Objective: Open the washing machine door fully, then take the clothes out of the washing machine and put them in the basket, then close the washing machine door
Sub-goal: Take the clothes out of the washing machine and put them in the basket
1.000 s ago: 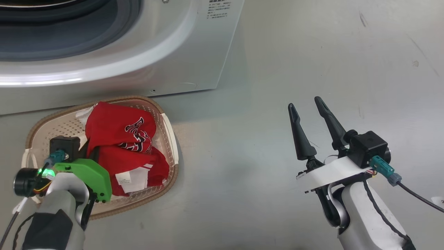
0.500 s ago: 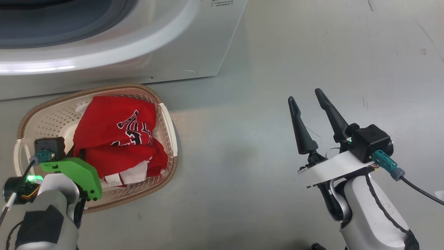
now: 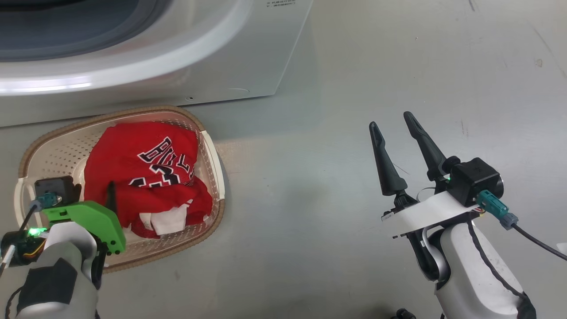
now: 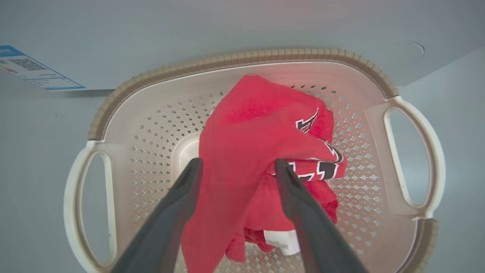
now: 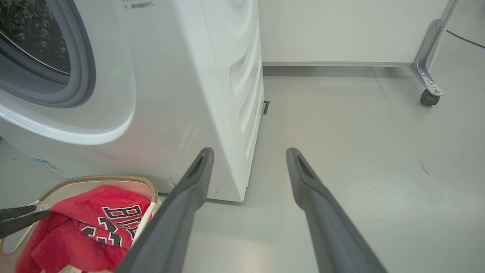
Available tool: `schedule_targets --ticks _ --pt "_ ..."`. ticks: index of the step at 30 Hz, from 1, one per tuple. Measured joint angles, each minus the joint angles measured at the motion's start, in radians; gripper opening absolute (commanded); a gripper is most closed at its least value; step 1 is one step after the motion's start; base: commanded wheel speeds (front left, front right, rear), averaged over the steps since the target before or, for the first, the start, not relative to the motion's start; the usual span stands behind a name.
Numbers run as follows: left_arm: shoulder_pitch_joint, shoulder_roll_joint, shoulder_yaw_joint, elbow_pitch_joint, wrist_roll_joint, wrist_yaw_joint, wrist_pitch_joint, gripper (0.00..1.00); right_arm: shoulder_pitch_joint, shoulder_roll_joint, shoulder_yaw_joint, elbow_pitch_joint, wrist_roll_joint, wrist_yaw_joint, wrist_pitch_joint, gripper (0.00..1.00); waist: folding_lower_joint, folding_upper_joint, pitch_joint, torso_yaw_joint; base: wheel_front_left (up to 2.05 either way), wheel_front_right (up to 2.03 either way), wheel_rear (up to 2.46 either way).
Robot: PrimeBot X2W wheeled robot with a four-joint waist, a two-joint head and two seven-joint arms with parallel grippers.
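The left tool [image 4: 238,163] stood with its jaws spread wide above the basket [image 4: 242,57]. A fold of the clothes [image 4: 250,129] lay between its two fingers [image 4: 303,212] and against them, so the hold looked let go but not clear of the cloth. The red heap sat inside the basket, at 8 o'clock in the head view, just below the washing machine [image 3: 221,57] at 11 o'clock. Lifting straight out could have snagged that fold on a finger and dragged the jersey over the rim onto the floor [image 3: 310,199]; the light basket might have slid or tipped with it. The right tool [image 3: 390,122], at 4 o'clock, was open and empty, well apart.
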Motion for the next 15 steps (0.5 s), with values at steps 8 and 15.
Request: schedule_targets --ticks 8,15 --pt "-0.020 -0.012 -0.010 0.031 0.002 0.000 -0.039 1.00 -0.005 0.000 -0.009 0.006 -0.006 0.000 0.000 1.00 0.0000 0.0000 -0.011 0.011 0.00 0.00 0.00" --pt "-0.023 -0.025 -0.013 0.054 0.002 -0.002 -0.090 1.00 -0.013 0.000 -0.012 0.017 -0.006 0.001 0.000 1.00 0.0000 0.0000 -0.047 0.026 0.00 0.00 0.00"
